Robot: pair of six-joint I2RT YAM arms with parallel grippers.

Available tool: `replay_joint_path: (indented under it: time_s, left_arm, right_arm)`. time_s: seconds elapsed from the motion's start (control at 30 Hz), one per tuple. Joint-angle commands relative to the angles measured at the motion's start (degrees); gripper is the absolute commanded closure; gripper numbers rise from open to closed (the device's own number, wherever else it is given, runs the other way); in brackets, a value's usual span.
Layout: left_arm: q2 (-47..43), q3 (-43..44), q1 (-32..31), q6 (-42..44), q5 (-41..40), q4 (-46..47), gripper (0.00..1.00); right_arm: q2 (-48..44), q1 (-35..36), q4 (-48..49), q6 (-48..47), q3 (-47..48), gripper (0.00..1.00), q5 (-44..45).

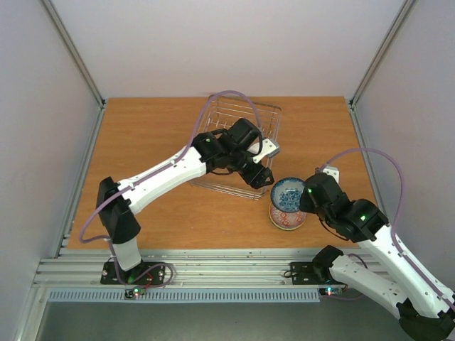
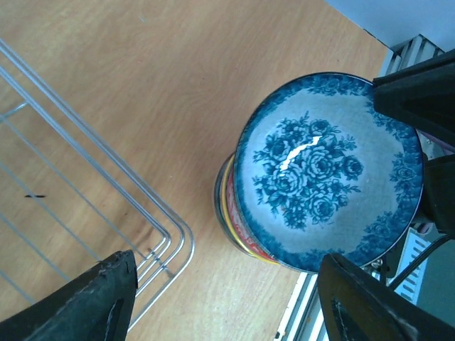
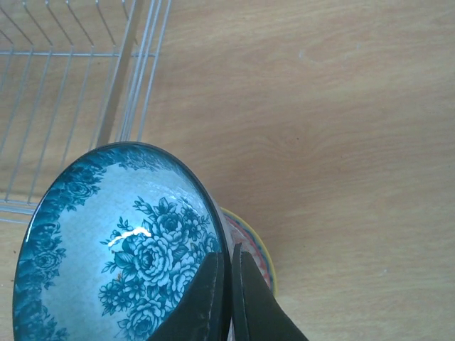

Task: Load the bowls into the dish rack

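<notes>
**Right gripper** (image 3: pixel 229 261): the fingers (image 3: pixel 210 298) are closed to a narrow slit on the rim of the blue-and-white bowl (image 3: pixel 121 249), one finger inside the rim and one outside.

**Bowl attitude:** the mouth faces up, showing the rose pattern inside. The bowl extends to the left of the fingers in the right wrist view.

**Stack:** directly under the fingers sits the stack of bowls (image 3: pixel 257 249), with red and yellow rims showing. The held bowl lies over this stack. Whether it rests on it cannot be told.

**Left gripper** (image 2: pixel 226 261): the fingers (image 2: pixel 92 302) are spread wide and hold nothing. The bowl lies beyond the gap, toward the right finger.

**Dish rack** (image 2: pixel 170 234): a rounded wire corner lies just beside the left finger, apart from the stack, on the wooden table (image 2: pixel 142 85).
</notes>
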Motion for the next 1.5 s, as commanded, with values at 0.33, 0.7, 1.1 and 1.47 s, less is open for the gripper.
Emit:
replay_joint_path:
  time_s: [0.33,0.7,1.1,1.47]
  left_arm:
    - [7.6,4.1,-0.6,-2.3,4.4,-3.5,0.31]
    - [8.9,4.3,-0.4,-3.0,6.6,-3.2,0.55]
    - [7.1,0.7,1.4,-1.6,14.0,-0.9,0.99]
    - [-0.1,-11.2,11.7,-1.0,28.2,12.2,0.99]
  right_arm:
    - [2.1,2.9,6.7,-3.8,5.7,0.99,-0.2]
    - [3.5,6.2,7.0,-4.1,7.4,0.99,3.1]
    - [3.4,6.6,7.9,-4.9,6.9,0.91,3.2]
    - [0.1,6.6,17.3,-8.1,5.9,0.32,-10.9]
